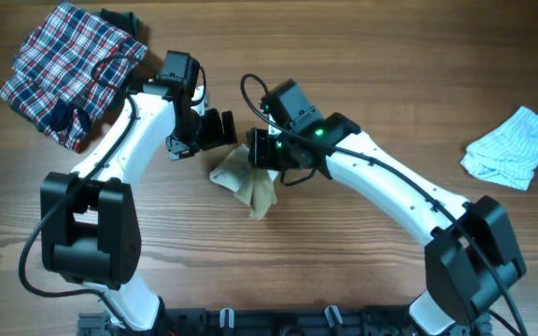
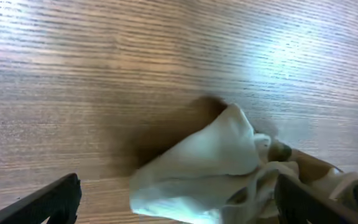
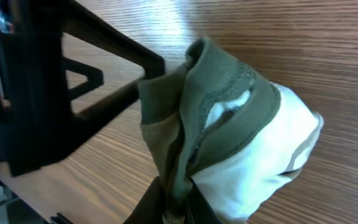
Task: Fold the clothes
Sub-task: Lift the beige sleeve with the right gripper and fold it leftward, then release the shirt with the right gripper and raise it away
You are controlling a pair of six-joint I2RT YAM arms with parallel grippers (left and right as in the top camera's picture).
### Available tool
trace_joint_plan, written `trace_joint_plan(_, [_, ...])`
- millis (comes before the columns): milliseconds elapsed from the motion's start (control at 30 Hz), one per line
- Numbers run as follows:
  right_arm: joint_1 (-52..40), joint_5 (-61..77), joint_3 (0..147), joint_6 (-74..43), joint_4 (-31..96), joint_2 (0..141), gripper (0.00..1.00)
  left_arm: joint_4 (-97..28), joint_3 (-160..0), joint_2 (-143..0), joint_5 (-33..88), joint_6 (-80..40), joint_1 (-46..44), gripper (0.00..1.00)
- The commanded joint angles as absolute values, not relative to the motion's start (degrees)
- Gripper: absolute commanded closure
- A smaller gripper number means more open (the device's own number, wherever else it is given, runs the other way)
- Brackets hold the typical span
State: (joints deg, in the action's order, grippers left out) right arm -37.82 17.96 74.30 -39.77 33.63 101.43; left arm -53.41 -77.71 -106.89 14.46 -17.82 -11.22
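Note:
The cream-white top (image 1: 250,183) hangs bunched from my right gripper above the wooden table between both arms, tan parts showing. In the right wrist view its thin olive edge (image 3: 229,93) rises in a fold, and my right gripper (image 3: 188,200) is shut on that fold from below. Overhead, the right gripper (image 1: 261,149) sits at the top's upper edge. My left gripper (image 1: 215,129) is just left of it, open. In the left wrist view its black fingers (image 2: 48,202) stand wide apart, with the cream top (image 2: 210,162) between them, untouched. The pale blue striped garment (image 1: 516,149) lies crumpled at the far right.
A red and blue plaid cloth (image 1: 68,65) lies at the back left beside the left arm. The left gripper's black frame (image 3: 73,81) stands close to the held fold in the right wrist view. Bare wood lies between the top and the striped garment.

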Motion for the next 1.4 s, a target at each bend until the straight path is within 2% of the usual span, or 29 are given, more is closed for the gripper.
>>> trace_joint_plan(0, [-38.3, 17.39, 75.53, -42.76, 32.12, 104.86, 0.88, -53.71, -77.38, -106.21, 13.85, -16.69, -11.07, 0.0])
trace_joint_plan(233, [-38.41, 17.26, 75.53, -45.15, 29.74, 105.82, 0.73, -51.81, -77.38, -106.21, 9.3, -17.72, -10.26, 0.0])
trace_joint_plan(467, [-38.52, 14.02, 75.72, -43.62, 29.04, 107.31, 0.78, -51.51, -77.38, -106.21, 9.32, -18.24, -7.49, 0.0])
trace_joint_plan(533, [-37.26, 7.46, 78.3, -42.28, 34.68, 106.0, 0.66, -51.48, -77.38, -106.21, 9.32, -18.15, -7.27, 0.0])
trace_joint_plan(567, [-36.4, 5.34, 80.38, -40.29, 38.2, 105.21, 0.51, -51.42, -77.38, -106.21, 9.63, -16.8, -7.27, 0.0])
trace_joint_plan(633, [-34.39, 1.39, 84.36, -37.98, 45.89, 104.12, 0.28, -51.62, -77.38, -106.19, 11.25, -13.76, -7.35, 0.0])
trace_joint_plan(767, [-28.27, -5.17, 90.83, -36.21, 54.96, 103.59, 0.03, -53.19, -77.41, -105.23, 15.92, -8.93, -8.45, 0.0])
trace_joint_plan(900, [-18.46, -0.93, 92.75, -32.91, 55.61, 103.61, 0.0, -54.78, -77.41, -101.82, 19.16, -6.59, -11.4, 0.0])
trace_joint_plan(967, [-13.78, 0.82, 92.6, -31.4, 56.21, 103.66, 0.0, -58.15, -77.41, -100.29, 26.39, -6.9, -13.82, 0.0])
trace_joint_plan(1033, [-10.85, 0.89, 92.6, -30.59, 56.62, 103.66, 0.0, -60.62, -77.32, -100.25, 29.41, -11.25, -16.99, 0.0])
trace_joint_plan(1233, [-8.93, -1.61, 92.6, -28.47, 56.42, 103.66, 0.01, -57.82, -73.89, -100.29, 18.59, -28.73, -28.84, 0.0])
trace_joint_plan(1367, [-8.91, -3.25, 92.6, -27.81, 56.4, 103.66, 0.0, -58.92, -71.09, -100.29, 14.0, -37.91, -32.53, 0.0])
